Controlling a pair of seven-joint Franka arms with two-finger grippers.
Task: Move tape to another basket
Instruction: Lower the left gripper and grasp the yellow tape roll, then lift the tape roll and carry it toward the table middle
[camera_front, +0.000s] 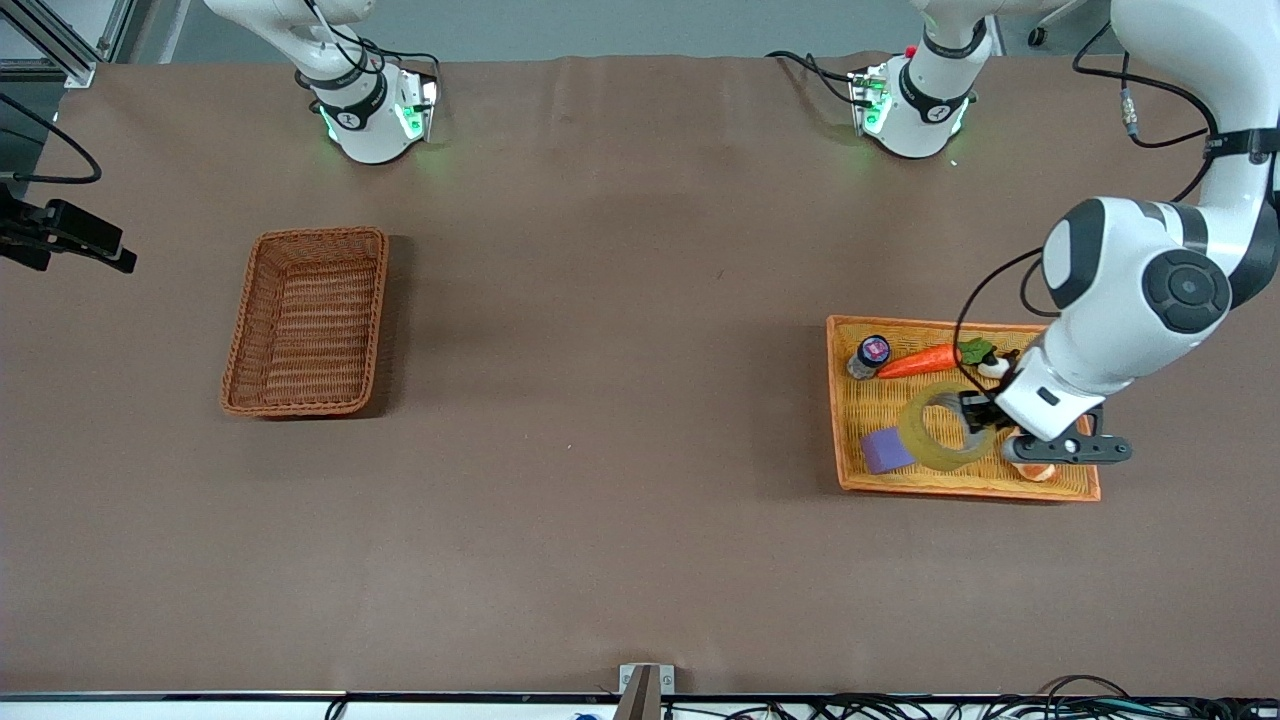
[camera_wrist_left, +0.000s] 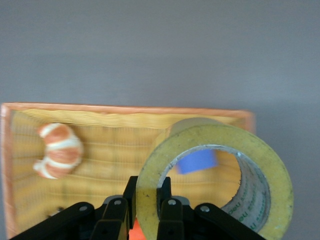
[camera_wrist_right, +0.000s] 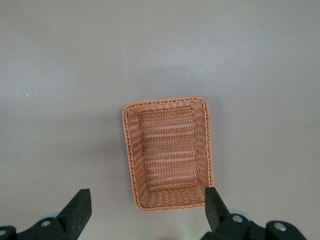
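The left claw (camera_front: 985, 418) pinches the tape's (camera_front: 935, 428) wall over the orange tray (camera_front: 1072, 489) near the left arm's table end, alongside a carrot (camera_front: 918, 362) and purple block (camera_front: 885, 450). The basket (camera_front: 306, 321) sits unfilled; the right claw (camera_wrist_right: 145, 212) waits spread above it.

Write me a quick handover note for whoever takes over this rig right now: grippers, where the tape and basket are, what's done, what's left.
Left gripper: shut on the tape, fingers pinching the ring's wall, over the orange-yellow tray at the left arm's end of the table.
Right gripper: open, waiting above the basket.
The basket sits at the right arm's end with nothing in it.
Done: the tape is gripped.
Left: carry it across the table and release it in the basket. Carrot, purple block and the other items stay in the tray.
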